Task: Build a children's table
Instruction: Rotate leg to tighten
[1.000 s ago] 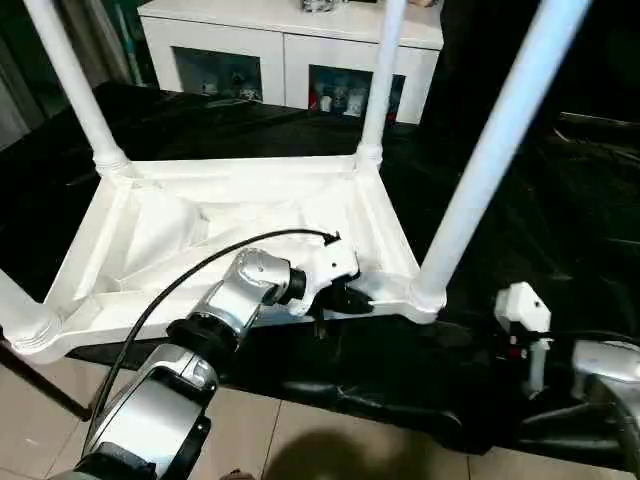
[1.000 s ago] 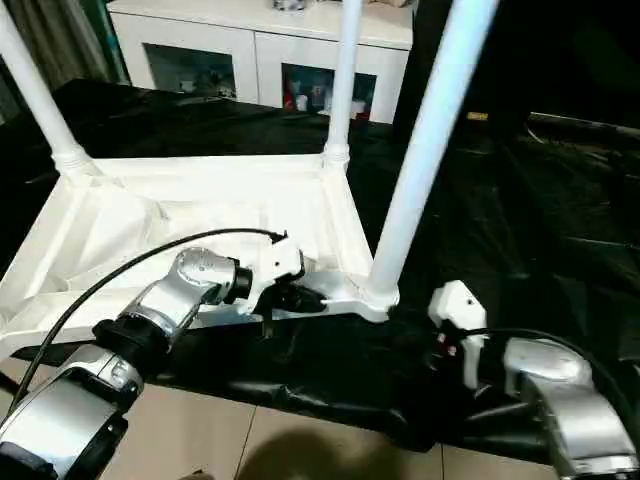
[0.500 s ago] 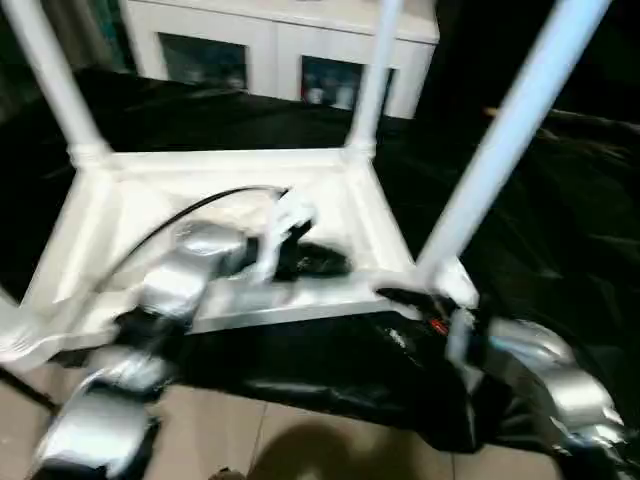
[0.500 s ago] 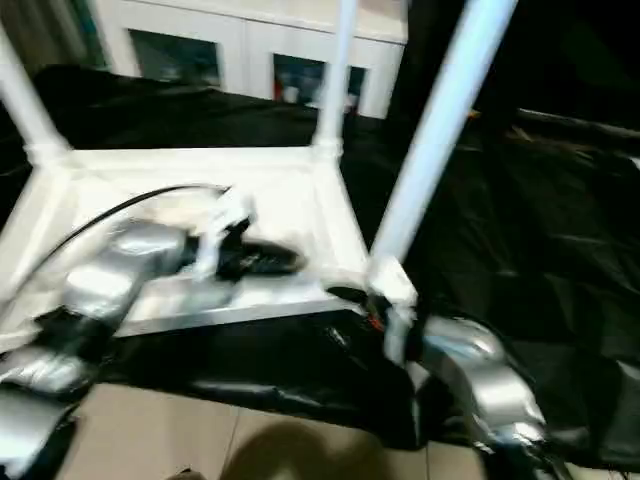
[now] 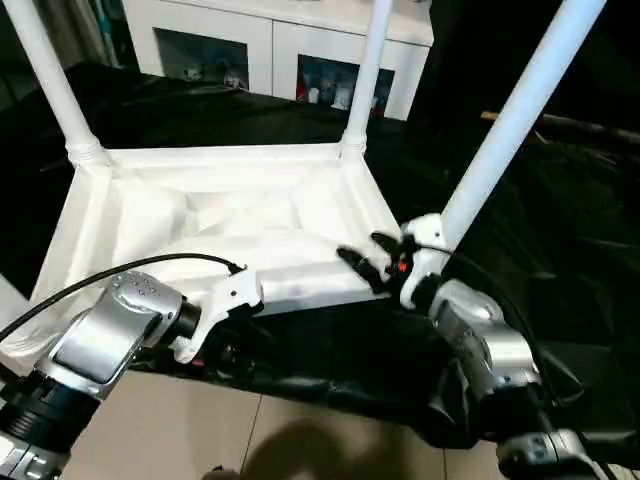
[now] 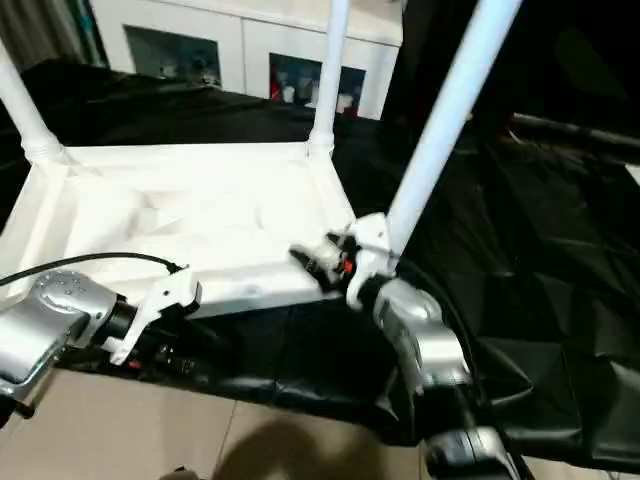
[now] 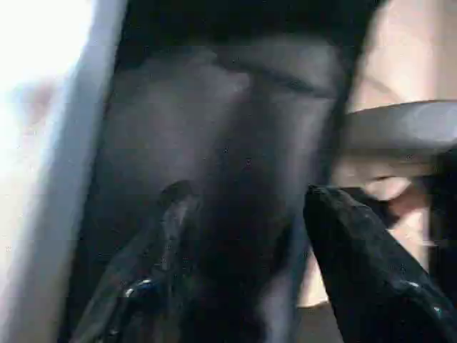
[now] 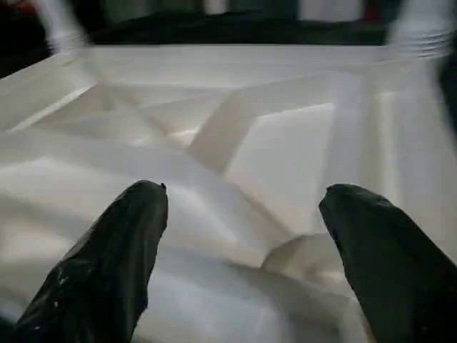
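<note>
The children's table lies upside down on the black-covered work table, ribbed underside facing up, just ahead of both grippers. Three legs are seen seated upright in corner sockets: one at the far left corner, one at the far right, and one at the near right, rising directly beside the right gripper. The near left corner is cut off at the picture edge, so whether its leg is fitted cannot be told. Judged from this, assembly looks nearly or fully done; what probably remains is checking the legs' seating and turning the table upright. Right gripper hovers over the near right corner of the top, fingers spread wide, nothing between them; its wrist view looks across the white ribs. Left gripper sits below and in front of the near rim, against the black cover, fingers partly apart and holding nothing. The table is all white plastic, smooth, with diagonal stiffening ribs and tapered tube legs. A white cabinet with glass doors stands beyond.
</note>
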Tool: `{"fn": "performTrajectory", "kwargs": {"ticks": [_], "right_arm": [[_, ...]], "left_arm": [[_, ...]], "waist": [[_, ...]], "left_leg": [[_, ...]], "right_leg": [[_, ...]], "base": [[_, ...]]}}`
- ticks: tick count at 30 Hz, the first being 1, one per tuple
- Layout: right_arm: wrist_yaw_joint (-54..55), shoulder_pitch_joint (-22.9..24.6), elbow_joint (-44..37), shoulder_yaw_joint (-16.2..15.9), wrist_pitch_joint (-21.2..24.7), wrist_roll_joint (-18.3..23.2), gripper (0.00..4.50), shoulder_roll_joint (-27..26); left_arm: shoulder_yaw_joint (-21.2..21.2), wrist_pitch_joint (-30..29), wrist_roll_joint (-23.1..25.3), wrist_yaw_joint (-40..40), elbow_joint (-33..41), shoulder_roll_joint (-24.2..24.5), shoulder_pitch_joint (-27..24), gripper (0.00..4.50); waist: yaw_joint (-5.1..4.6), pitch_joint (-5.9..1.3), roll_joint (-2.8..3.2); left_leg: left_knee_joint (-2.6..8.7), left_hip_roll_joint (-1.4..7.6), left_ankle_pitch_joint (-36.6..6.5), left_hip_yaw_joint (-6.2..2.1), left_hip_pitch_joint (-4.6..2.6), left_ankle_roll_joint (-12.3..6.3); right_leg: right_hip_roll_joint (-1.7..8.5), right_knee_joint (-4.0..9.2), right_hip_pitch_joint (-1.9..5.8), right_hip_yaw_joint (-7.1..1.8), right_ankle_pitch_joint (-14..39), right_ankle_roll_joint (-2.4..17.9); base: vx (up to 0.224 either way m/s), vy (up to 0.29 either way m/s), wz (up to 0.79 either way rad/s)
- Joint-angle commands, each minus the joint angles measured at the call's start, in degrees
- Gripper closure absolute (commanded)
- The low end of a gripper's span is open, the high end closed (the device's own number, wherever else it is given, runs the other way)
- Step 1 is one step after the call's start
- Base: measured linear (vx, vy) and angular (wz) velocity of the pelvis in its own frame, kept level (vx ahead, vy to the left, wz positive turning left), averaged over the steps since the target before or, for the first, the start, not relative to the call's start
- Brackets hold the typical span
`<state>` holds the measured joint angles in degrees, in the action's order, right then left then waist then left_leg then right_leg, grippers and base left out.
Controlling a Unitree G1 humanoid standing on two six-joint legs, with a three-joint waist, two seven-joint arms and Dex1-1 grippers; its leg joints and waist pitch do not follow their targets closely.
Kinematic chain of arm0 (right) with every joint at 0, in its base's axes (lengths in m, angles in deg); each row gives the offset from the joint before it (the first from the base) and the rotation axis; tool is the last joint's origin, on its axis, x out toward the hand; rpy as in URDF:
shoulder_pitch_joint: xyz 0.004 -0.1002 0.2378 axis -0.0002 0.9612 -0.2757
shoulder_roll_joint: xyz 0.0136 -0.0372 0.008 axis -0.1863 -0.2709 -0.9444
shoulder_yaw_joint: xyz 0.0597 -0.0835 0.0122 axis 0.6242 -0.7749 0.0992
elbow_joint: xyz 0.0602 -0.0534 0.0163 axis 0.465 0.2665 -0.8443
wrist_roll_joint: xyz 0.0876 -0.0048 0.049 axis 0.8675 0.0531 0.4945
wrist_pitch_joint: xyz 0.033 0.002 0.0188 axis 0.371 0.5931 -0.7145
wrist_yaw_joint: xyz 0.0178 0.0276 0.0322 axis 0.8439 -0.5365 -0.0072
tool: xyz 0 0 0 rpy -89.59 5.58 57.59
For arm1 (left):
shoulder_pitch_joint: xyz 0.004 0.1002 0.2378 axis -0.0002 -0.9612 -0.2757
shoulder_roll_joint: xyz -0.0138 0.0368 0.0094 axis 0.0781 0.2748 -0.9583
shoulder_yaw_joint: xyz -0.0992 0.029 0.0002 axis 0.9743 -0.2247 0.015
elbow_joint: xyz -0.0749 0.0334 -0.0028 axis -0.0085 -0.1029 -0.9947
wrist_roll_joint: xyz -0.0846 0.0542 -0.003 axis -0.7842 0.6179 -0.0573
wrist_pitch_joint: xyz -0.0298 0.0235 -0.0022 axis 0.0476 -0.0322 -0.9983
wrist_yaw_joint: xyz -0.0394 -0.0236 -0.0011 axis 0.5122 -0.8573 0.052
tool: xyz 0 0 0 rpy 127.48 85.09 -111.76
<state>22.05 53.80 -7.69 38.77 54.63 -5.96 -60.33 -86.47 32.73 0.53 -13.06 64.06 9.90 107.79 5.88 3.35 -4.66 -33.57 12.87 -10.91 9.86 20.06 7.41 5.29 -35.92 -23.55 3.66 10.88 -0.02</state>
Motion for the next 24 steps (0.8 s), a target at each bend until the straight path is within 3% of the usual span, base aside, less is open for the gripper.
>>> {"fn": "performTrajectory", "kwargs": {"ticks": [1, 7, 9, 15, 18, 21, 22, 24], "right_arm": [[5.1, -2.2, 4.3, 4.2, -2.4, -0.7, 0.69, 1.1], [12.0, -5.9, 13.5, 8.9, -7.0, -1.7, 0.69, 4.6], [12.8, -6.3, 15.0, 9.8, -8.0, -1.7, 0.69, 5.8], [13.6, -8.1, 21.1, 11.7, -11.1, -2.0, 0.69, 10.2], [13.8, -10.1, 26.2, 13.0, -13.3, -2.0, 0.69, 13.2], [12.8, -10.5, 27.8, 13.1, -13.9, -2.3, 0.69, 14.7], [12.4, -10.3, 27.7, 13.2, -13.9, -2.2, 0.69, 14.7], [10.9, -9.3, 26.6, 12.8, -13.7, -2.1, 0.69, 14.4]], "left_arm": [[-0.1, 1.7, 3.5, -4.8, -1.9, -0.1, 1.1, 1.51], [-0.8, 1.8, 7.0, -9.9, -2.6, 0.4, 0.9, 1.12], [-1.0, 2.3, 7.3, -10.7, -2.9, 0.1, 0.9, 0.94], [-0.7, 5.8, 7.6, -13.1, -4.7, -2.0, 1.3, 0.49], [0.0, 6.8, 5.9, -13.7, -3.8, -3.9, 1.0, 0.27], [2.3, 7.2, 0.6, -11.1, 2.1, -4.4, -2.7, 0.07], [3.1, 7.2, -0.6, -10.6, 3.5, -4.4, -3.8, 0.07], [5.2, 7.7, -2.9, -10.3, 6.0, -4.5, -6.3, 0.07]], "waist": [[-0.23, -3.48, 0.84], [-0.25, -3.75, 0.69], [0.12, -3.79, 0.68], [0.50, -3.93, 0.45], [0.48, -4.08, 0.46], [0.35, -4.09, 0.35], [0.22, -4.19, 0.13], [-0.41, -4.23, 0.11]], "left_leg": [[4.54, -0.02, -8.9, 0.68, -0.19, 0.93], [4.27, -0.19, -7.9, 0.74, -0.15, 1.23], [4.10, -0.26, -7.8, 0.88, -0.33, 1.09], [3.91, -0.43, -8.0, 0.82, 0.13, 0.62], [3.72, -0.50, -7.7, 0.80, 0.35, 0.66], [3.63, -0.57, -7.3, 0.75, 0.68, 0.37], [3.57, -0.47, -6.4, 0.64, 1.07, 0.17], [3.43, -0.51, -5.0, 0.68, 1.21, -0.96]], "right_leg": [[2.00, 3.67, 2.91, -2.43, 9.2, 9.6], [1.78, 3.28, 2.85, -2.36, 7.3, 9.6], [1.68, 3.26, 2.79, -2.38, 6.9, 9.6], [1.67, 3.23, 3.13, -2.25, 6.8, 9.5], [1.63, 3.07, 3.26, -2.14, 6.3, 9.8], [1.61, 3.03, 3.47, -2.01, 5.9, 10.2], [1.80, 2.78, 3.80, -1.97, 4.9, 10.4], [1.49, 2.65, 3.73, -1.92, 2.1, 11.2]], "base": [[0.000, 0.000, 0.00], [0.000, 0.000, 0.00], [0.000, 0.000, 0.00], [0.000, 0.000, 0.00], [0.000, 0.000, 0.00], [0.000, 0.000, 0.00], [0.000, 0.000, 0.00], [0.000, 0.000, 0.00]]}}
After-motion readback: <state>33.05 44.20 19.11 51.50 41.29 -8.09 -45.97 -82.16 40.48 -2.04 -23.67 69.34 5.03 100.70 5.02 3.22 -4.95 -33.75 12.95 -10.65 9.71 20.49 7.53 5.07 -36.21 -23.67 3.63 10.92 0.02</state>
